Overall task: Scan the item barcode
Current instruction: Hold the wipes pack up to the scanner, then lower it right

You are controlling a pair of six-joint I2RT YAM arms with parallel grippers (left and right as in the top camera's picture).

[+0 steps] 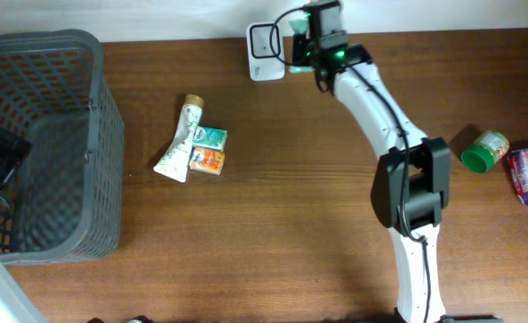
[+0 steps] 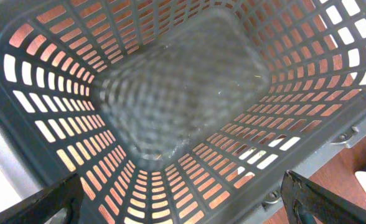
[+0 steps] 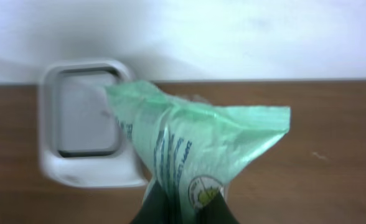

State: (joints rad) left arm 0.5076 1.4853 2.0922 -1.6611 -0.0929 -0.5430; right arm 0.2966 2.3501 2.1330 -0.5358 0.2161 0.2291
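Top centre of the overhead view, the right gripper [image 3: 183, 210], clamped on the green packet [image 3: 201, 140], presents it at the white scanner [image 1: 266, 40], where its barcode likely needs turning toward the window next.

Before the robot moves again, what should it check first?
1. Right gripper shut on the green packet: ok.
2. Packet held up in front of the scanner: ok; in the right wrist view it overlaps the window's right edge.
3. Barcode turned toward the scanner: cannot tell; no barcode shows in any view.
4. Left gripper out of the way: ok; it hangs open over the basket, far from the scanner.
5. Room in the basket: ok; the part in view holds no items.
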